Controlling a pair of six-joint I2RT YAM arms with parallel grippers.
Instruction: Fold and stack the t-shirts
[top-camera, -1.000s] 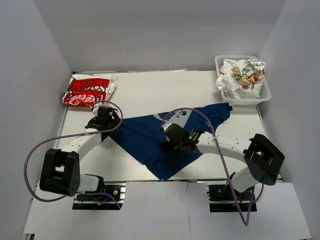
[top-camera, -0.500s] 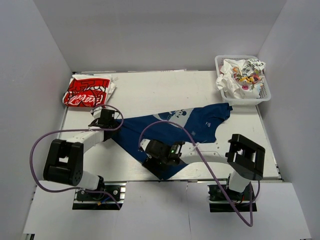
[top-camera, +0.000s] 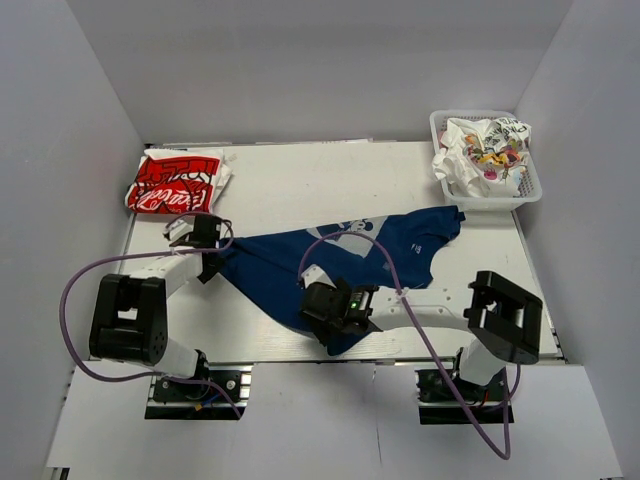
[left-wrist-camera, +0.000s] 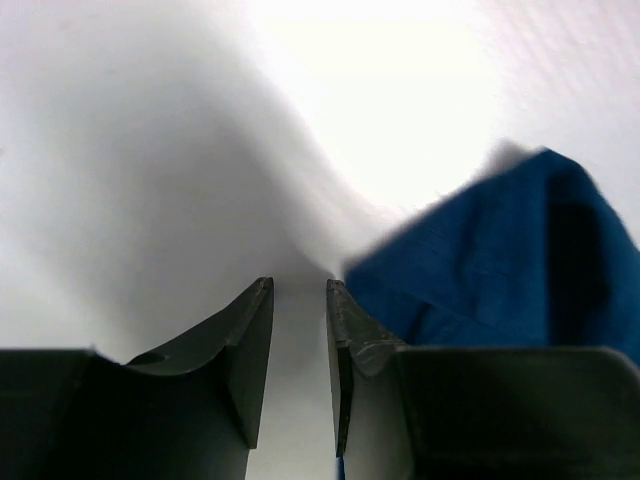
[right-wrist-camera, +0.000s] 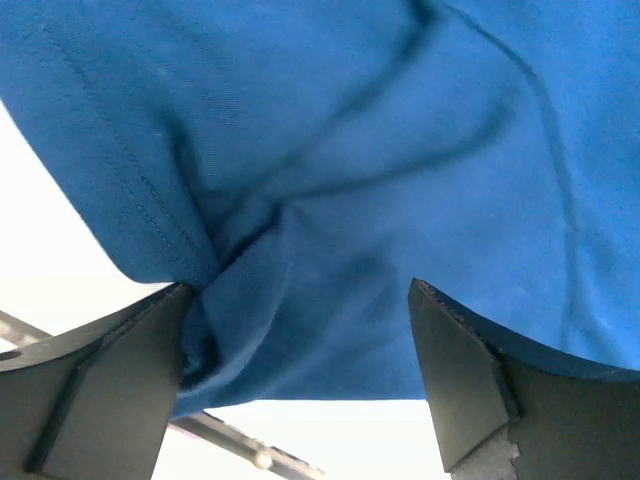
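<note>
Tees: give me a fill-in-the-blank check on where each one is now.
The white tees lie in the ____.
The red-and-white tee sits at the far ____ corner of the table.
The right pincer, fingers wide apart, straddles the ____ tee.
Missing: basket; left; navy.

The left arm (top-camera: 150, 283) is stretching forward and a little rightward from its base, forearm lying low. The left tool (left-wrist-camera: 298, 288) is pointing downward, its fingers (left-wrist-camera: 248, 345) standing only a narrow gap apart with nothing sitting between them. The right arm (top-camera: 430, 303) is folding at the elbow out on the right and reaching low toward the left. The right tool (right-wrist-camera: 300, 290) is holding its fingers (right-wrist-camera: 455, 365) wide apart.
</note>
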